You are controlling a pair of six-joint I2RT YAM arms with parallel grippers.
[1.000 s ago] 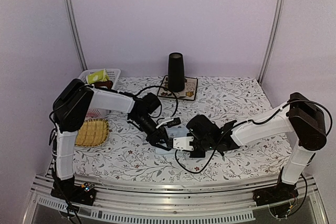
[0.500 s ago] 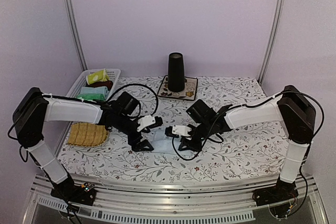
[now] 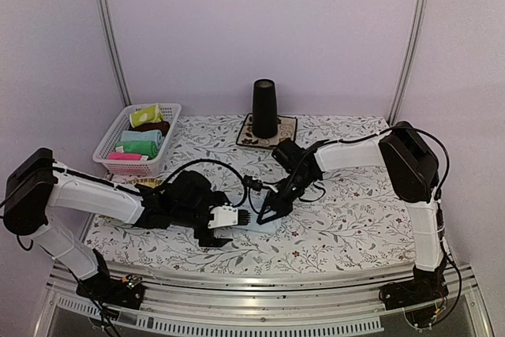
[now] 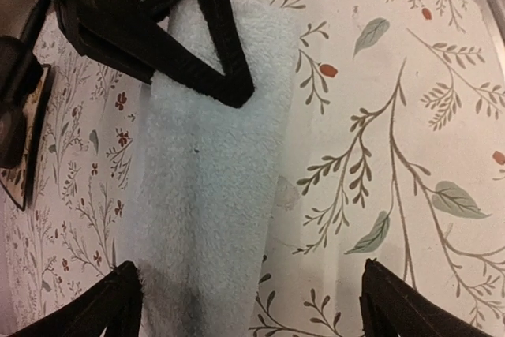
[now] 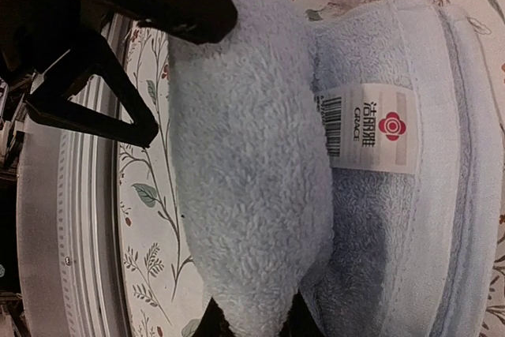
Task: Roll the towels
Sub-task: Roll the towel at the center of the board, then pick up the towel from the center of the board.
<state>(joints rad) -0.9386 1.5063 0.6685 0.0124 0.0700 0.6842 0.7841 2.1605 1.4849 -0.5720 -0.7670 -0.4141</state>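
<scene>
Left gripper (image 3: 235, 227) low — spread wide.

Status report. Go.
Left gripper open over blue towel. Right gripper shut on its fold. Roll not finished. Nothing else between them.

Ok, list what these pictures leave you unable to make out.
Top view: towel mostly hidden under the left gripper and right gripper.
Top view: tray almost wholly under the left arm.
Top view: basket contents too small to identify.
Right wrist view: right gripper's fingers cut off by the bottom edge.
</scene>
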